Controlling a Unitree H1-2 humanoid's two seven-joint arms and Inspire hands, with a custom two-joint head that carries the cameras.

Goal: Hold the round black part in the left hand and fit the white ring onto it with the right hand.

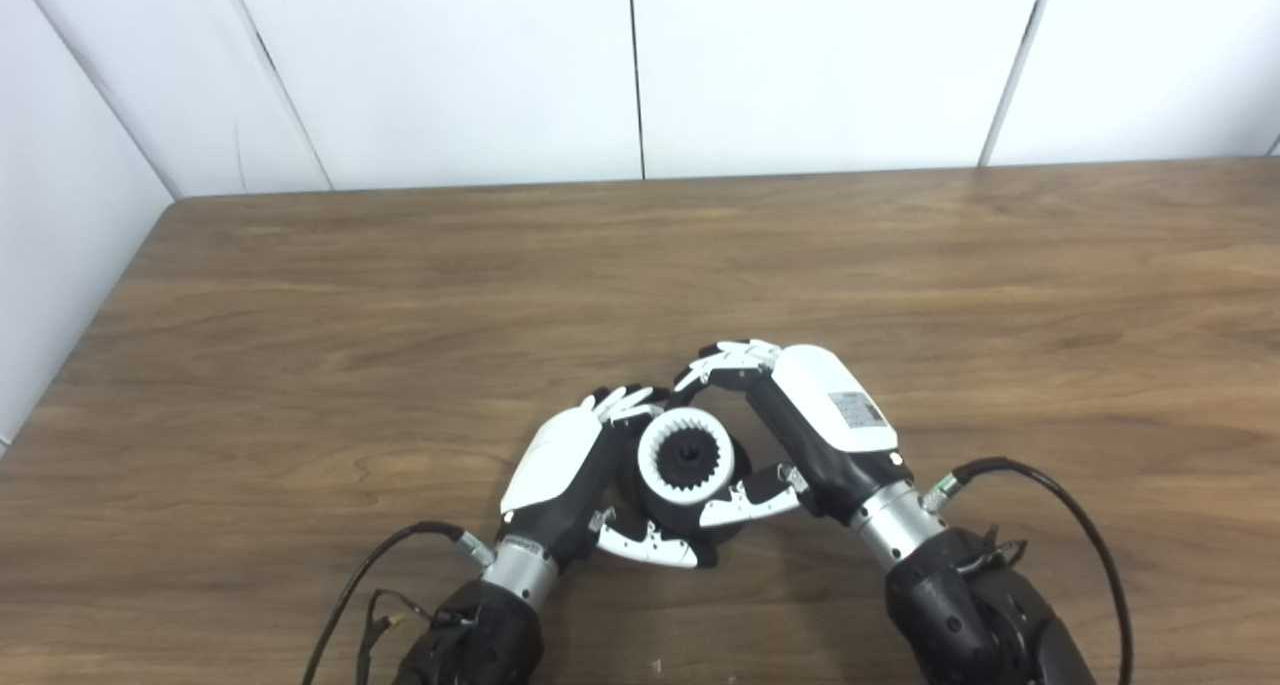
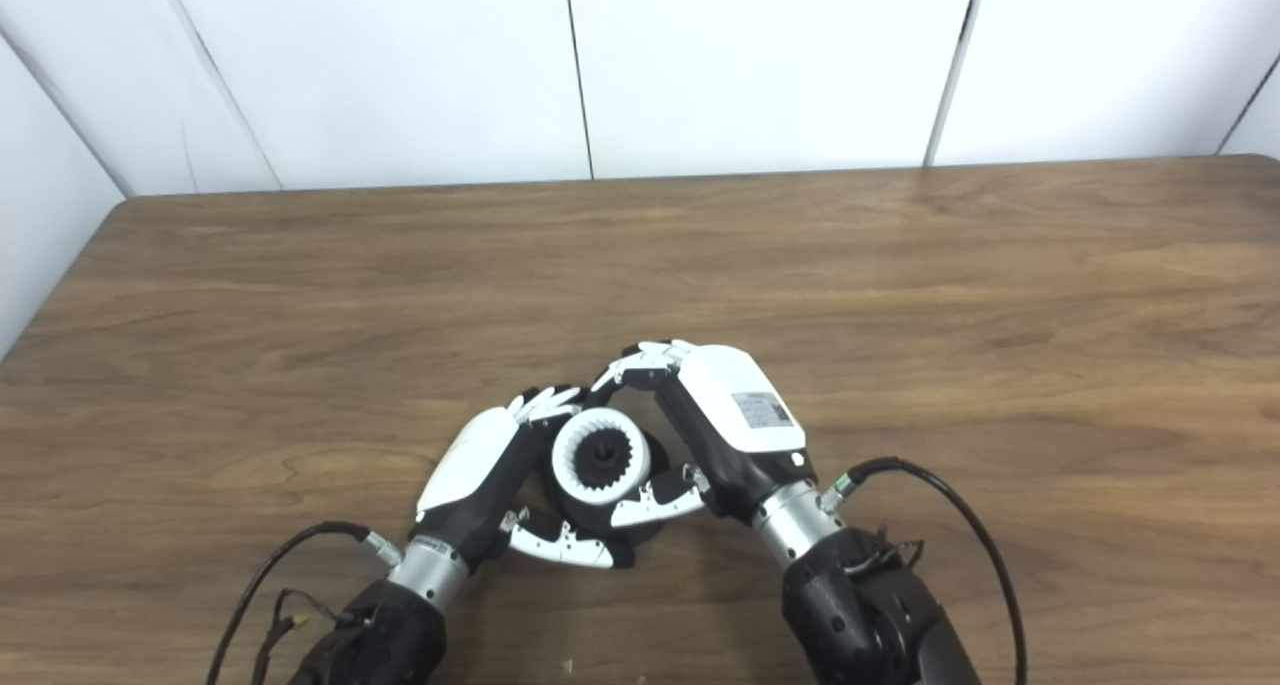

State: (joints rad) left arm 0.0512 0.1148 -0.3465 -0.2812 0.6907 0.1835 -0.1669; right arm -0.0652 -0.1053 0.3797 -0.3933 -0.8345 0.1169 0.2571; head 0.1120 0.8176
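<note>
Between the two hands, low over the desk (image 1: 300, 295): white ring (image 1: 686, 457) sitting on the black part (image 1: 690, 525). Left hand (image 1: 570, 465) wrapped round the black part. Right hand (image 1: 800, 425) pinching the ring. Nearly done, probably; maybe one more push down, then letting go.

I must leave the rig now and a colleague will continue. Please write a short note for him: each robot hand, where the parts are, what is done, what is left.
Left robot hand: shut on the round black part, held low over the table.
Right robot hand: fingers and thumb around the white ring; shut on it.
Parts: the toothed ring sits on the black part, between both hands, with the black centre showing through its hole.
Done: ring placed on the part.
Left: I cannot tell if it is fully seated; check that, then release the right hand.
</note>
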